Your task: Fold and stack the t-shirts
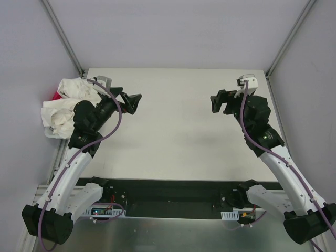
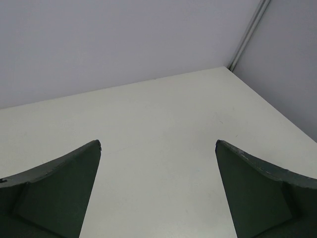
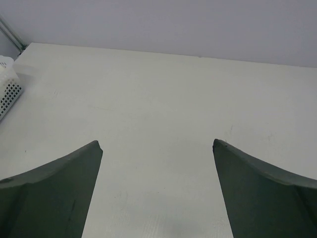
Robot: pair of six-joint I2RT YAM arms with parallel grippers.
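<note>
The off-white t-shirts (image 1: 65, 102) lie crumpled in a heap at the table's far left edge, partly behind my left arm. My left gripper (image 1: 132, 103) hovers over the table to the right of the heap, open and holding nothing; its two dark fingers (image 2: 59, 188) frame bare tabletop in the left wrist view. Across the table, my right gripper (image 1: 219, 102) faces inward, also open and empty, with bare tabletop between its fingers (image 3: 262, 188).
A white perforated basket (image 3: 7, 89) holds the heap at the left edge, and something red (image 1: 55, 96) shows behind the shirts. Grey walls with metal corner posts (image 1: 65, 37) close in the cream table (image 1: 178, 136) on three sides.
</note>
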